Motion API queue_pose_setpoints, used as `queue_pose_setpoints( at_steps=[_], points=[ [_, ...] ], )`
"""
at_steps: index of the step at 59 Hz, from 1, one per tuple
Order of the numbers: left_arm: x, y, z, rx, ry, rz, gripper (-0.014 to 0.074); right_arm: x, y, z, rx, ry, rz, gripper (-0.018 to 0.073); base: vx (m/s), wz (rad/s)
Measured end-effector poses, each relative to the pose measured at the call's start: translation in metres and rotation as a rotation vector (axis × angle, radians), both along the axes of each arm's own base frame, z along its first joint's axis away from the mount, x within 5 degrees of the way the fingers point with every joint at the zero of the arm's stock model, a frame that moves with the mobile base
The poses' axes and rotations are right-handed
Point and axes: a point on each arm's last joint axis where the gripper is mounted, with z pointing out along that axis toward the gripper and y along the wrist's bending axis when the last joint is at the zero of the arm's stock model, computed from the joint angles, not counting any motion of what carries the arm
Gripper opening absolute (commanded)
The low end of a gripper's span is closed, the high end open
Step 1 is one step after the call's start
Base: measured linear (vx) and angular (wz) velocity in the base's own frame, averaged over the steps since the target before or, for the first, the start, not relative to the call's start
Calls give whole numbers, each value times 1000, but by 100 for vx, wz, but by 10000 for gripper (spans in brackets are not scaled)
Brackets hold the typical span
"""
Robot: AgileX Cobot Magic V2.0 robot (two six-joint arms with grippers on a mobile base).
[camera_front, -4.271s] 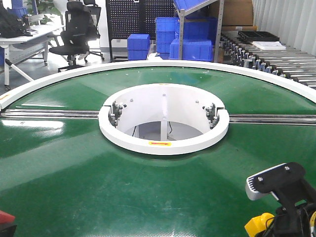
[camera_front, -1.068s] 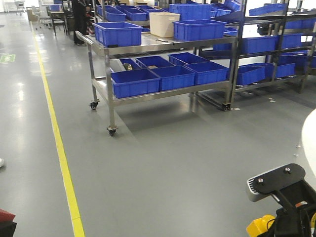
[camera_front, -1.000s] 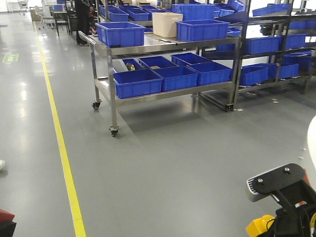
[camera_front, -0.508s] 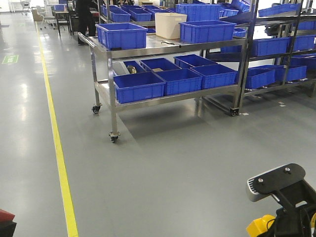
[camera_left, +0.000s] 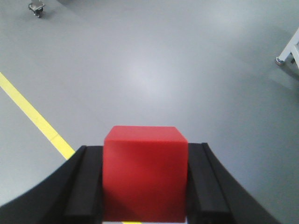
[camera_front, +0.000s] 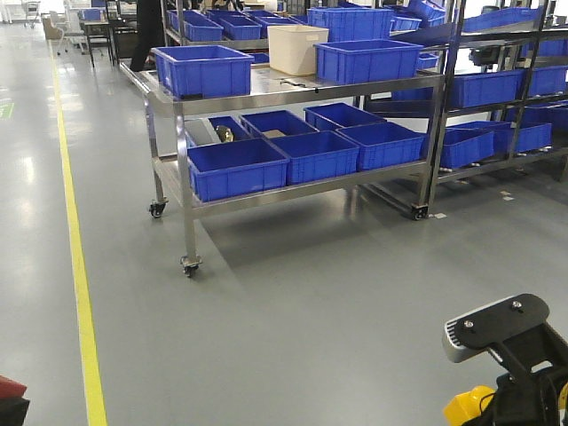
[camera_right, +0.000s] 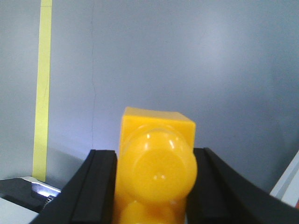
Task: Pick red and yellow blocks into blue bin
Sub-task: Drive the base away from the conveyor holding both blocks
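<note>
Left gripper (camera_left: 145, 186) clamps red cube (camera_left: 145, 158), right gripper (camera_right: 154, 186) clamps yellow brick (camera_right: 156, 154); front view alone shows blue crates (camera_front: 202, 71) on steel cart (camera_front: 288, 86), upper centre.

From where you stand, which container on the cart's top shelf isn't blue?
The cream tub, between the left blue crate and right blue crate; it alone is pale.

The cube (camera_left: 145, 172) is plain red, the studded brick (camera_right: 156, 170) glossy yellow, the gripper fingers (camera_left: 84, 186) black, the floor (camera_front: 311, 293) grey with a yellow line (camera_front: 80, 284) at left, the far bins (camera_front: 238, 166) blue on a silver cart (camera_front: 293, 89), one tub (camera_front: 296, 48) cream.
</note>
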Motion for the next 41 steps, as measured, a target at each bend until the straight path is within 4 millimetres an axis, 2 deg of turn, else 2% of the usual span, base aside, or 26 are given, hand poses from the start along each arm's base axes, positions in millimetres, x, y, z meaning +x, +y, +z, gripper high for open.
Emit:
queue_pose_setpoints(
  at_steps=[41],
  points=[
    [0, 0, 0, 0, 1, 0, 324, -1, -1, -1, -5, 12, -2, 228, 40, -7]
  ],
)
